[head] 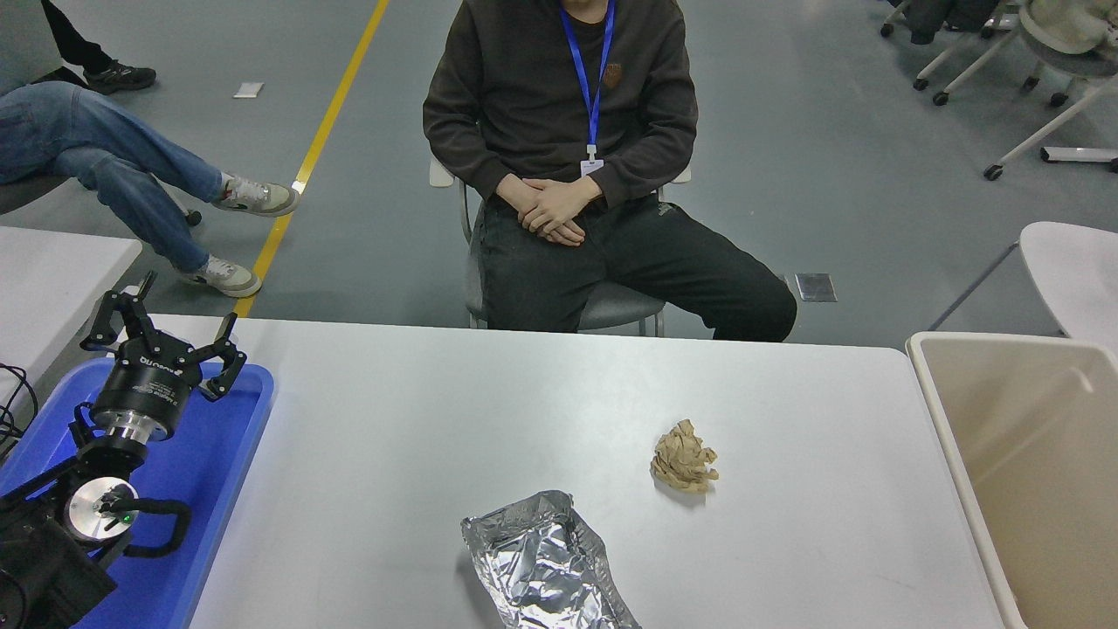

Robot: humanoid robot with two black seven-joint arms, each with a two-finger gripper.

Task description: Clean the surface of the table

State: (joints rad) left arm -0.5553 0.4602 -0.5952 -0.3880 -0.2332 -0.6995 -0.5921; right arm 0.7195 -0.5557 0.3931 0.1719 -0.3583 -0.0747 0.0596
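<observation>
On the table surface (pixel 393 454), a crumpled brown paper wad (pixel 684 456) lies at centre-right, with crinkled silver foil (pixel 546 563) near it at seven o'clock. The left gripper (pixel 162 336), fingers spread, hovers over a blue tray (pixel 218 472) at nine o'clock. A beige bin (pixel 952 437) stands at three o'clock; a seated person (pixel 568 175) is at twelve.

We see a blue tray (pixel 229 454) at the left edge and a beige bin (pixel 1031 472) at the right edge. Between them lie a crumpled sheet of silver foil (pixel 546 563) near the front and a wad of tan paper (pixel 684 457) just beyond it to the right, the two apart. Past the far edge we see a person in dark clothes (pixel 568 114) seated on a chair (pixel 616 301) with hands clasped, and another person's legs in jeans (pixel 113 162) at upper left.
</observation>
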